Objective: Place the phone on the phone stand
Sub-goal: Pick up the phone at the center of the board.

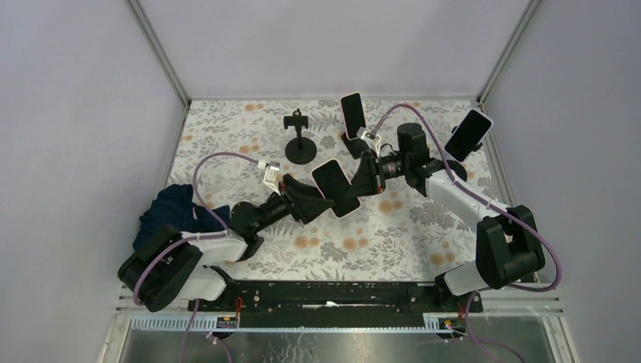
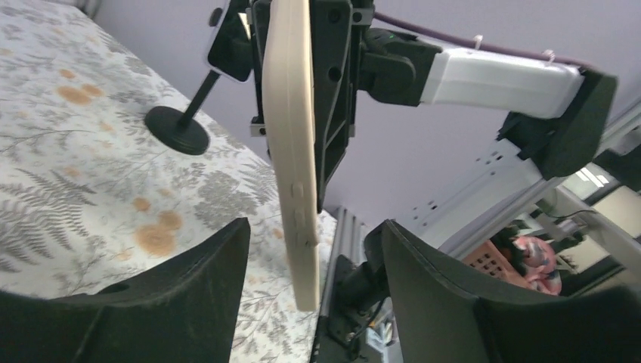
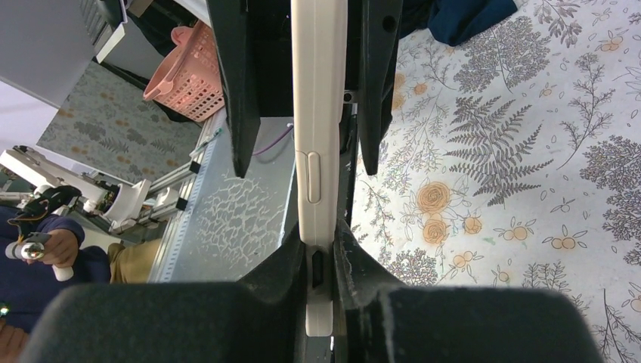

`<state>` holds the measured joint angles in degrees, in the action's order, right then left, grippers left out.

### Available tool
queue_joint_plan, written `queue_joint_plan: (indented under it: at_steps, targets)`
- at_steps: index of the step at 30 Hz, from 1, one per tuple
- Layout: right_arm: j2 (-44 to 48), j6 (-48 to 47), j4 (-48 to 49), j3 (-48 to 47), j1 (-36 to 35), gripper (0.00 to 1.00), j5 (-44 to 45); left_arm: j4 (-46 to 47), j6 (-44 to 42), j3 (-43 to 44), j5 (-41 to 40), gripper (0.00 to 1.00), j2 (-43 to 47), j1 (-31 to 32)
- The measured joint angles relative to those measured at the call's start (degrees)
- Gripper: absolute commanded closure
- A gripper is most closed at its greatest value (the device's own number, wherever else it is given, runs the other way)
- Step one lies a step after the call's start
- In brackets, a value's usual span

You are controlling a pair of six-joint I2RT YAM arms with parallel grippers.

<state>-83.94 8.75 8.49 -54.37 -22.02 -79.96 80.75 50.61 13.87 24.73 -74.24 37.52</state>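
Observation:
The phone (image 1: 336, 187), in a cream case with a dark screen, hangs in the air above the middle of the table. My right gripper (image 1: 364, 178) is shut on its right end; in the right wrist view the phone (image 3: 317, 113) is pinched between the pads of that gripper (image 3: 321, 249). My left gripper (image 1: 323, 195) is open around the other end. In the left wrist view the phone's edge (image 2: 291, 136) stands between the two fingers (image 2: 204, 280) with a gap on each side. An empty black phone stand (image 1: 301, 141) stands behind it.
Another stand holds a second phone (image 1: 352, 115) at the back centre, and a third phone (image 1: 469, 134) sits raised at the right edge. A dark blue cloth (image 1: 178, 208) lies at the left. Grey walls close in the floral table (image 1: 393, 242).

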Motion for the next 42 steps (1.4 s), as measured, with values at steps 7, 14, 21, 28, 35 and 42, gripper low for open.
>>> queue_joint_plan:
  at_steps: [7, 14, 21, 28, 35, 42]
  targets:
    - [0.00, 0.02, 0.00, 0.00, 0.00, 0.95, -0.26, 4.13, 3.96, 2.54, 0.81, 0.81, -4.04, 0.00]
    - [0.09, -0.48, -0.28, 0.04, 0.44, 0.56, -0.66, 1.09, 2.54, 3.63, 1.27, 1.00, -4.24, -0.24]
    - [0.42, -7.34, -7.72, -1.20, 0.26, 0.26, -0.72, -11.61, -5.66, 5.49, 8.79, 1.00, -2.08, -0.04]
    - [0.52, -10.54, -11.50, -2.36, 0.22, 0.81, -0.68, -19.28, -10.71, 7.74, 14.71, 1.00, -2.12, -0.04]
    - [0.59, -11.43, -11.23, -2.36, 0.46, 1.00, 0.98, -20.70, -11.50, 8.79, 15.76, 0.68, -2.36, -0.07]
    - [0.59, -15.89, -17.25, -3.13, 0.72, 1.00, 1.31, -22.40, -15.32, 4.74, 11.15, 0.07, 5.84, -6.08]
